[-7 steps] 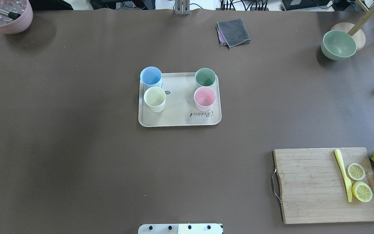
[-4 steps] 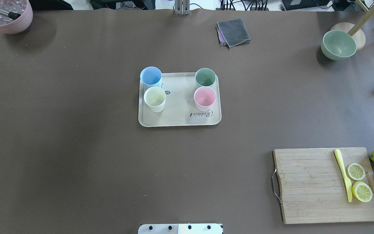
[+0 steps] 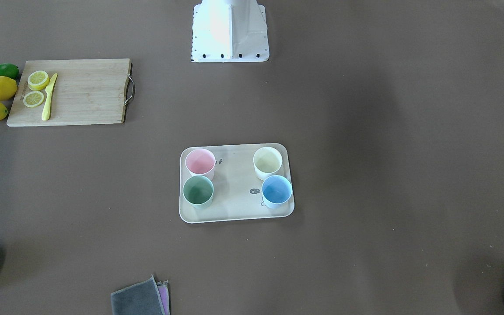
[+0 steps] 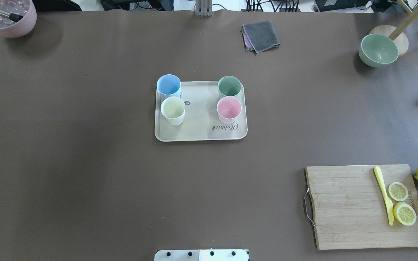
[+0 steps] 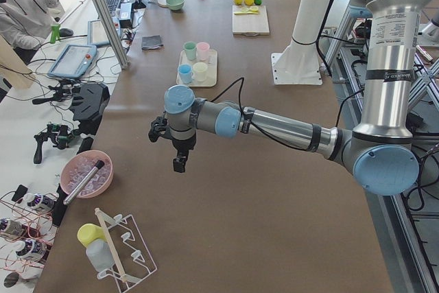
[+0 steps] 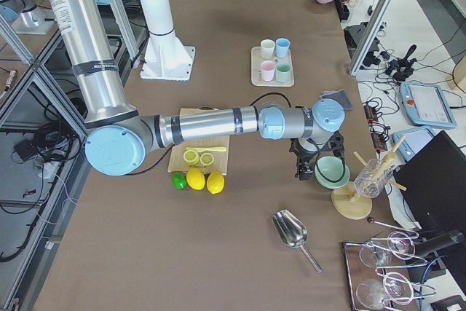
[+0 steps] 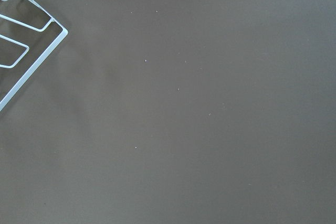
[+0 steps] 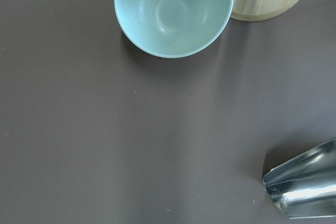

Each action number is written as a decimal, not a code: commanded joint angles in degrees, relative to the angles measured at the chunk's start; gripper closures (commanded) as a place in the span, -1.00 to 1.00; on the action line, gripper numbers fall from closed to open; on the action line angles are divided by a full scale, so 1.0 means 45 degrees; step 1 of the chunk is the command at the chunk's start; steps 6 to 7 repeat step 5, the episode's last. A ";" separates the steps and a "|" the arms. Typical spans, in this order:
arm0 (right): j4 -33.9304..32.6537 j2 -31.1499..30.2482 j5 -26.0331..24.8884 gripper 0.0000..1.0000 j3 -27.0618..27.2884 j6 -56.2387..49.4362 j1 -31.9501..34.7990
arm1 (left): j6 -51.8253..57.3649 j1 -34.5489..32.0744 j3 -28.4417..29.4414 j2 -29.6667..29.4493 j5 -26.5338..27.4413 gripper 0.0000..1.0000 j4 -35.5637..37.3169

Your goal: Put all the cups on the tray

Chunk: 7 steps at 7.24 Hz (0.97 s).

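A: Cups, left to right from overhead: blue cup and cream cup at the left end of the tray, then green cup and pink cup at the right end.

B: Upright?

A: All four, mouths up, inside the rim. Blue and cream very close together; cannot tell whether touching. Same for green and pink.

B: And from the grippers?

A: Well apart on both sides. Left gripper far out toward the left end of the table, hanging above bare surface, with only the corner of a wire rack in its wrist view. Tray off to its right. Right gripper at the opposite end, pointing down just beside a green bowl, with a metal scoop nearby. Tray off to its left.

B: Nearer arm?

A: Hard to call; neither obviously closer to the tray.

B: Jaws?

A: Seen clearly from the side cameras only, so cannot tell how far apart on either gripper. No cup in either wrist view.

B: Next move, then?

A: Probably none. Nothing left off the tray to fetch, so likely finished.
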 commanded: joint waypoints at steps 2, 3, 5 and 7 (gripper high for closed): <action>0.0076 -0.0549 -0.0082 -1.00 0.0595 0.0000 -0.0009 | 0.0026 -0.0024 -0.0052 0.0015 0.0118 -0.96 -0.0009; 0.0076 -0.0568 -0.0102 -1.00 0.0577 0.0000 -0.0047 | 0.0007 -0.0024 -0.0053 0.0015 0.0118 -0.96 -0.0010; 0.0076 -0.0744 0.0014 -1.00 0.0693 -0.0369 -0.0048 | 0.0026 -0.0063 -0.0111 0.0015 0.0118 -0.96 -0.0010; 0.0076 -0.0744 0.0014 -1.00 0.0693 -0.0369 -0.0048 | 0.0026 -0.0063 -0.0111 0.0015 0.0118 -0.96 -0.0010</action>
